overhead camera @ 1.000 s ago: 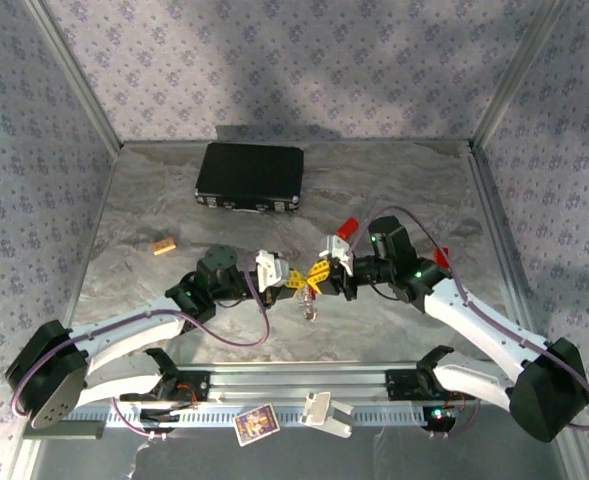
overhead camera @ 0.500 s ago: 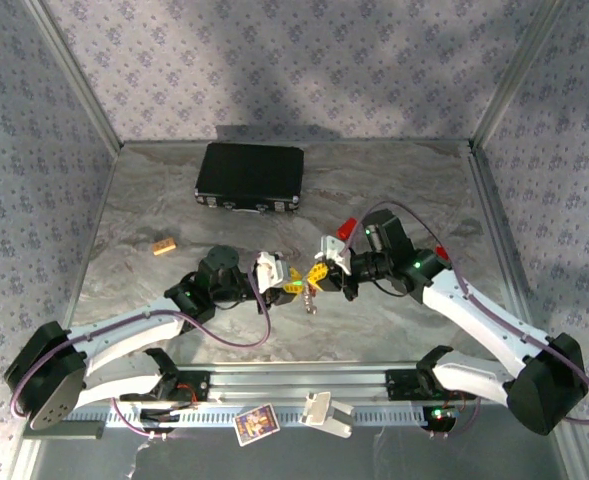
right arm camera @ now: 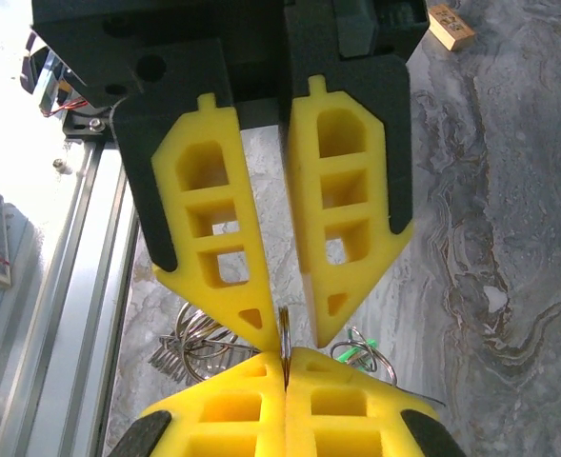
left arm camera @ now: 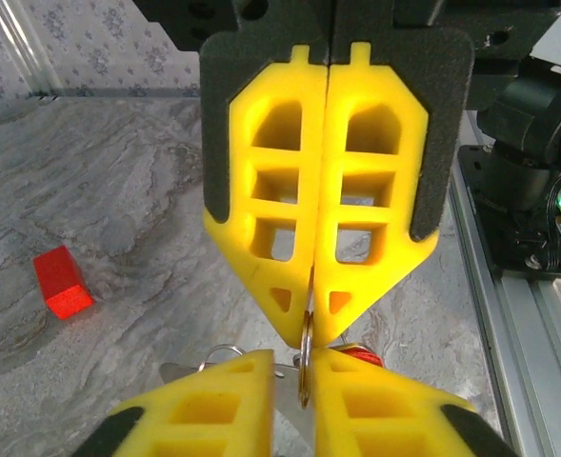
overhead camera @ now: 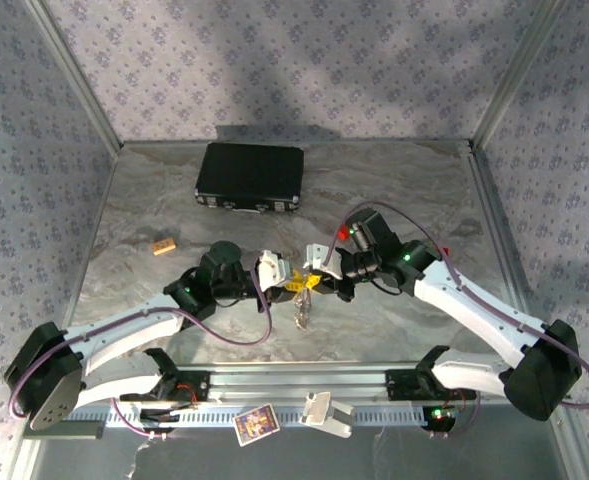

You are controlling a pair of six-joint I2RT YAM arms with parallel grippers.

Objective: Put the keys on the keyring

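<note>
I'm seeing the right gripper (left arm camera: pixel 309 333) clamping fully closed on the keyring (right arm camera: pixel 285 328), pinching its thin metal loop edge-on at the fingertips, up off the middle of the table (overhead camera: pixel 154 190). The left gripper (right arm camera: pixel 290 341) is facing it nose to nose. Its fingers are standing a narrow crack apart, with the loop's edge sitting between the tips, and I'm not seeing them bite on it.

The rest of the bunch is dangling just under the pinch: silvery loops, a green key (right arm camera: pixel 356 354) and a red key (left arm camera: pixel 361 355). I can't tell whether either is threaded on.

I'm judging the ring to be stiff, springy, slick and very light, so it's likely to twist or pop out of the yellow fingers. I'm favouring a flat pinch across the wire, close to the split. Both keys are tiny, so I'm planning to grip the plastic head and leave the hole free.

The red block (left arm camera: pixel 61 283) is lying well apart.
</note>
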